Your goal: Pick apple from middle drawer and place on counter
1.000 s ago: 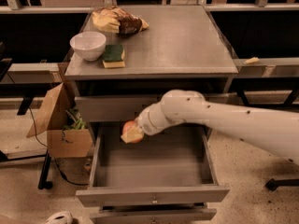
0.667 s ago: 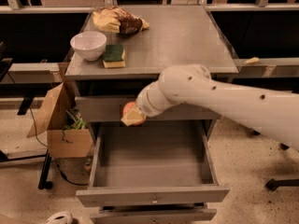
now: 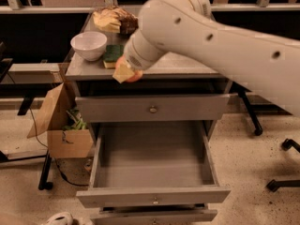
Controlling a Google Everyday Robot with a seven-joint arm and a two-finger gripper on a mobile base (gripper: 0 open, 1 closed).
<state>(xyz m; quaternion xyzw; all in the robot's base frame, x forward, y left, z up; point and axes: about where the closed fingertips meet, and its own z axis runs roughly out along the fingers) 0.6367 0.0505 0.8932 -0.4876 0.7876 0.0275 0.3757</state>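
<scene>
Only the one camera view here, so: the gripper [image 3: 125, 72] is up at the front edge of the counter [image 3: 187, 65], just right of the green sponge [image 3: 112, 55] and the white bowl [image 3: 89, 45]. Its fingers [image 3: 120, 72] look pinched around the apple [image 3: 136, 76]; you only see a reddish sliver poking out behind the pale pad. The middle drawer [image 3: 152, 194] is pulled out below with nothing on its floor. As for handling, I'd guess an apple is light and firm but smooth and round, so it can roll or squirt out. Gripping across the widest part seems right, and it'll want setting down flat, well in from the edge, before letting go.
</scene>
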